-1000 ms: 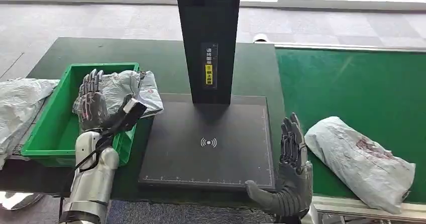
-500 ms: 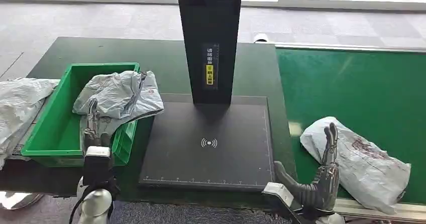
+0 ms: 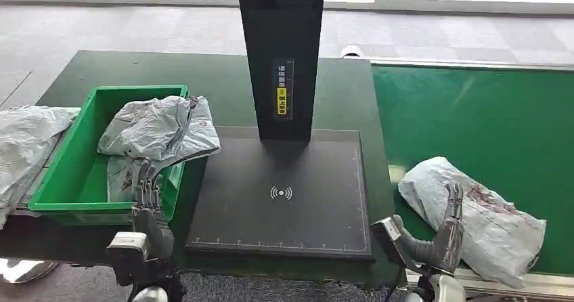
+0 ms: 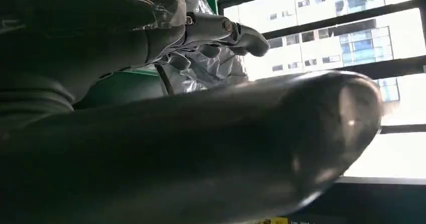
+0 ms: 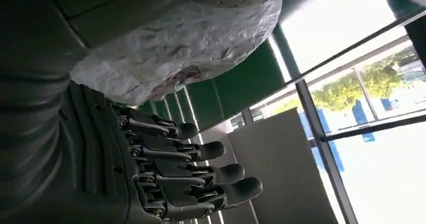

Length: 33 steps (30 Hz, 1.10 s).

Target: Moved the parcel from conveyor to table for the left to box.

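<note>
A crumpled grey parcel with reddish marks lies on the green conveyor at its near edge. My right hand stands at the parcel's near left side, fingers straight and apart, holding nothing; whether it touches the bag is unclear. The right wrist view has those fingers spread beside the parcel. Another grey parcel rests over the right end of the green box. My left hand is low in front of that box, fingers up and empty, with its thumb large in the left wrist view.
A black scanner plate with a tall black post occupies the middle of the dark table. A further grey bag lies left of the green box. The conveyor's metal rail runs along the near right.
My left hand has drawn back and down from the parcel in the box to the table's front. My right hand has moved right, to the conveyor parcel, which has drifted slightly left.
</note>
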Each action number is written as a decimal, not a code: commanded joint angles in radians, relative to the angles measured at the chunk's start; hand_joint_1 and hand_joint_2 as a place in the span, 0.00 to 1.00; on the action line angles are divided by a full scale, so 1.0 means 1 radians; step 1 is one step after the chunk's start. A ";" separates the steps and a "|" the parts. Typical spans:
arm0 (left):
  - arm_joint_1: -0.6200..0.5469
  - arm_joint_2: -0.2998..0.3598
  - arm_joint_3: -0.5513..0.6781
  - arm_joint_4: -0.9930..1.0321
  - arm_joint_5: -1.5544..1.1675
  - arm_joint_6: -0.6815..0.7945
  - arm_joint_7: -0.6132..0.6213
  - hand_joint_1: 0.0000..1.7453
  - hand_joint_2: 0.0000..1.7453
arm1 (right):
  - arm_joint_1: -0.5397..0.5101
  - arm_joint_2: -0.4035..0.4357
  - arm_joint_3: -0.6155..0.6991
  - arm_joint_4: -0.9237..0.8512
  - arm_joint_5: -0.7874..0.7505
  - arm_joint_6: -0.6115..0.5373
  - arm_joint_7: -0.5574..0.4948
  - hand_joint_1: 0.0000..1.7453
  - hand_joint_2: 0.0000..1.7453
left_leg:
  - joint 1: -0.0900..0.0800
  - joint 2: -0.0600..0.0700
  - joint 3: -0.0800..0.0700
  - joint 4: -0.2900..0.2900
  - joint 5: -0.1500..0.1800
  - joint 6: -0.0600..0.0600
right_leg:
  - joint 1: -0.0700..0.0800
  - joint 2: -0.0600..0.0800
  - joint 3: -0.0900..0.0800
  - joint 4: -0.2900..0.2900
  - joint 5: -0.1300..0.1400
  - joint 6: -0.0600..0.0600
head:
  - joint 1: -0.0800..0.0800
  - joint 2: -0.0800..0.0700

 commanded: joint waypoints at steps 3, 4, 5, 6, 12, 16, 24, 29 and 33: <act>0.023 -0.024 0.060 -0.017 0.018 -0.027 -0.001 0.00 0.00 | -0.074 -0.040 -0.072 0.165 0.089 0.001 0.107 0.00 1.00 | 0.001 0.001 0.002 -0.001 0.000 0.000 | 0.001 0.000 0.002 -0.002 0.000 -0.001 | 0.000 0.000; 0.035 -0.033 0.090 -0.038 0.019 -0.047 0.002 0.00 0.00 | -0.094 -0.052 -0.091 0.189 0.086 0.009 0.114 0.00 1.00 | 0.001 0.002 0.004 -0.003 0.000 0.000 | 0.001 0.001 0.004 -0.003 0.000 -0.001 | 0.000 0.000; 0.044 -0.040 0.104 -0.048 0.015 -0.059 0.004 0.00 0.00 | -0.107 -0.060 -0.103 0.209 0.098 0.015 0.128 0.00 1.00 | 0.001 0.002 0.005 -0.003 0.000 0.000 | 0.001 0.002 0.004 -0.004 0.001 -0.001 | 0.000 0.000; 0.051 -0.051 0.121 -0.055 0.008 -0.080 0.002 0.00 0.00 | -0.122 -0.069 -0.120 0.234 0.124 0.024 0.151 0.00 1.00 | 0.000 0.002 0.002 -0.001 -0.001 0.000 | 0.000 0.002 0.001 -0.001 0.000 0.000 | 0.000 0.000; 0.031 -0.052 0.128 -0.002 -0.011 -0.122 -0.008 0.00 0.00 | -0.151 -0.152 -0.280 0.321 0.215 0.067 0.268 0.00 1.00 | -0.001 -0.002 0.003 -0.002 0.000 0.001 | -0.001 -0.002 0.004 -0.003 -0.001 0.001 | 0.000 0.000; -0.002 -0.048 0.131 0.033 -0.017 -0.133 -0.008 0.00 0.00 | -0.097 -0.153 -0.404 0.256 0.203 0.078 0.247 0.00 1.00 | -0.001 -0.005 0.003 -0.002 0.000 0.001 | -0.001 -0.005 0.005 -0.003 -0.001 0.001 | 0.000 0.000; 0.001 -0.054 0.147 0.014 -0.015 -0.126 -0.006 0.00 0.00 | -0.127 -0.141 -0.472 0.248 0.248 0.096 0.231 0.00 1.00 | -0.001 -0.003 0.003 -0.002 -0.001 0.000 | -0.001 -0.003 0.004 -0.003 -0.001 0.001 | 0.000 0.000; 0.012 -0.054 0.150 0.012 -0.015 -0.118 -0.006 0.00 0.00 | -0.159 -0.146 -0.461 0.277 0.258 0.105 0.238 0.00 1.00 | 0.000 0.002 0.003 -0.002 -0.001 0.000 | 0.000 0.002 0.003 -0.003 0.000 0.001 | 0.000 0.000; 0.011 -0.055 0.155 0.020 -0.015 -0.108 -0.002 0.00 0.00 | -0.172 -0.160 -0.452 0.306 0.279 0.103 0.260 0.00 1.00 | 0.000 -0.002 0.002 -0.001 -0.001 0.001 | 0.000 -0.001 0.003 -0.003 -0.001 0.001 | 0.000 0.000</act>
